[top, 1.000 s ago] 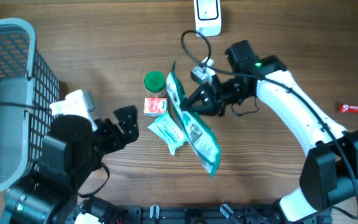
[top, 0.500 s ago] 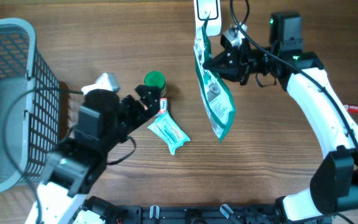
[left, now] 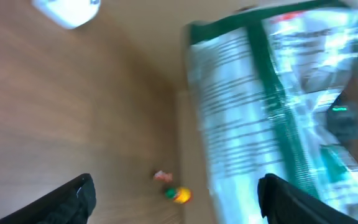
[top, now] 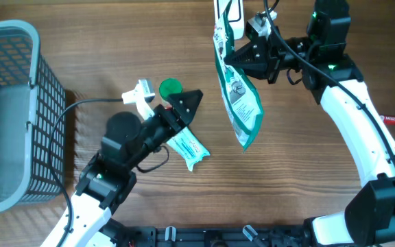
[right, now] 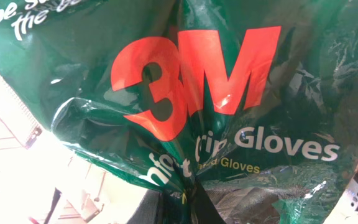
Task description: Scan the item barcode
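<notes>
Right claw point(top: 229, 60), clamped on the green glove packet point(top: 238, 103), had lifted it off the table point(top: 115, 41) to hang beside the white scanner point(top: 228, 15), apparently readying its barcode for reading, while left claw point(top: 181, 113), jaws apart, moved in empty.

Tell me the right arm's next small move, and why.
Probably turn the gloves pack so its printed back faces the white scanner. The right gripper holds the pack raised right beside the scanner, with no barcode clearly presented to it yet.
</notes>
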`<state>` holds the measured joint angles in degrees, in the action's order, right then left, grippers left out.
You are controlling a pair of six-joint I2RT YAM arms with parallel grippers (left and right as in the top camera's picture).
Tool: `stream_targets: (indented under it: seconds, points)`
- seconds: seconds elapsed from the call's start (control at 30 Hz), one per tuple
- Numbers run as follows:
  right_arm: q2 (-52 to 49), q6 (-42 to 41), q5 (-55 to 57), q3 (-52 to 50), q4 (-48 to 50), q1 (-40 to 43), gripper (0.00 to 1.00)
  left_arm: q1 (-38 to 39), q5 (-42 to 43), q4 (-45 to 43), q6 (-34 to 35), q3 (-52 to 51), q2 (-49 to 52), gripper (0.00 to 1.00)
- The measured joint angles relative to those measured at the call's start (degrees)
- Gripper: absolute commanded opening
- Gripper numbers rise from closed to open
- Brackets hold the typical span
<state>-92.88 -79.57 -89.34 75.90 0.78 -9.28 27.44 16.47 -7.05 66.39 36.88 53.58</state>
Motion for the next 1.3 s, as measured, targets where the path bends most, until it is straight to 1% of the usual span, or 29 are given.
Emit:
stream_targets:
  seconds: [0.1,0.23,0.33,0.4,0.43,0.5,0.6,0.73,0.77,0.87,0.97,1.13,1.3]
  points:
    - [0.0,-0.9,0.0,0.0,0.1,-0.7,0.04,0.0,0.1,-5.7,1.3,0.0,1.5,0.86]
    - [0.0,-3.0,0.1,0.0,2.4,-1.0,0.04,0.0,0.7,-10.0,4.6,0.0,4.4,0.86]
    - [0.0,-6.6,0.4,0.0,8.9,-1.1,0.04,0.0,1.5,-12.0,6.1,0.0,6.5,0.86]
    - [0.0,-9.7,0.9,0.0,15.0,-1.1,0.04,0.0,2.0,-13.8,7.4,0.0,7.8,0.84]
    - [0.0,-11.7,1.4,0.0,18.3,-1.1,0.04,0.0,2.2,-15.1,8.2,0.0,8.4,0.83]
    - [0.1,-14.4,2.1,0.0,21.7,-1.1,0.04,0.0,2.5,-18.2,9.7,-0.1,8.9,0.82]
    - [0.1,-18.4,4.1,0.0,22.6,-1.5,0.04,0.0,2.8,-25.0,10.9,-0.2,9.1,0.82]
    - [0.1,-20.8,6.6,0.0,22.4,-3.0,0.04,0.0,3.0,-33.2,12.0,-0.2,9.1,0.82]
    - [0.1,-21.7,8.2,0.0,22.4,-5.1,0.04,0.0,3.0,-35.1,13.2,-0.2,9.1,0.82]
    - [0.1,-23.1,9.1,0.0,23.5,-6.3,0.04,0.0,3.0,-35.6,14.7,-0.2,9.1,0.82]
    - [0.1,-26.4,9.3,0.0,27.1,-5.9,0.04,0.0,3.0,-33.2,15.8,-0.2,9.1,0.83]
    - [0.2,-34.0,9.7,0.0,37.0,-3.5,0.04,0.0,3.0,-31.2,16.7,-0.2,9.1,0.84]
    - [0.3,-37.1,9.9,0.0,38.1,-2.6,0.04,0.0,2.6,-31.5,16.9,-0.2,9.1,0.84]
